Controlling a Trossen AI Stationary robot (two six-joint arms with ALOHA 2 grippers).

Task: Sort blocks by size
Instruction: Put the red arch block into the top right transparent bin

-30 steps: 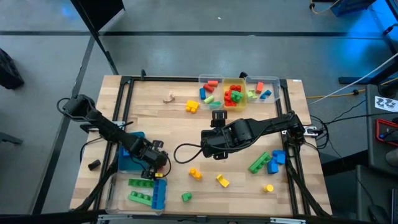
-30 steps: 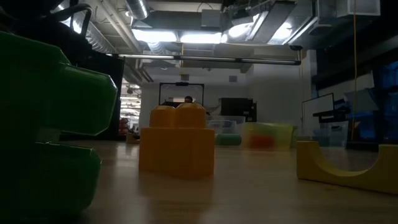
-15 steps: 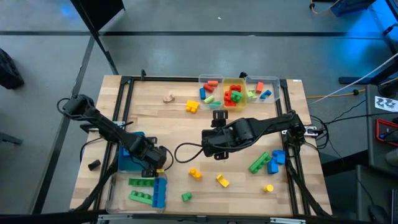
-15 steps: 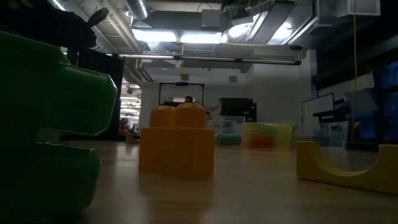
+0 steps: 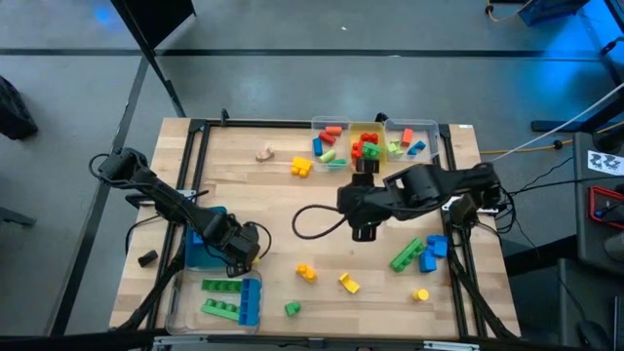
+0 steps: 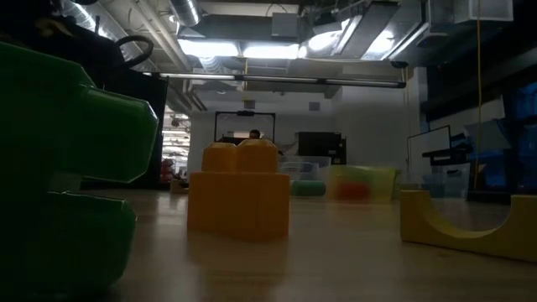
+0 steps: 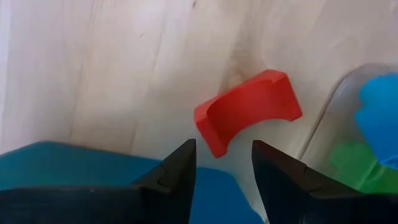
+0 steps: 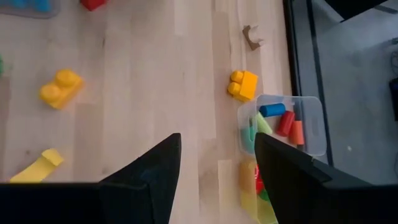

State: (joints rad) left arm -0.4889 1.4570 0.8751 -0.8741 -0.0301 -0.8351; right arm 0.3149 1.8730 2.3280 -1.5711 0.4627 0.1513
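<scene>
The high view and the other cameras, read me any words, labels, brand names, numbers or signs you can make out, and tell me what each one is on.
No text can be read in any view.
White sheet beside the table's right edge, high view: black square markings, a pattern rather than letters, too small to read.
Blocks, clear bins, red arch block: no print shows.
Room behind the table, low view: too dark and blurred for any sign.

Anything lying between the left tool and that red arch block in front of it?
Nothing. In the left wrist view, only bare wood separates the open left tool from the red arch block, which lies on the table just beyond the fingertips.
</scene>
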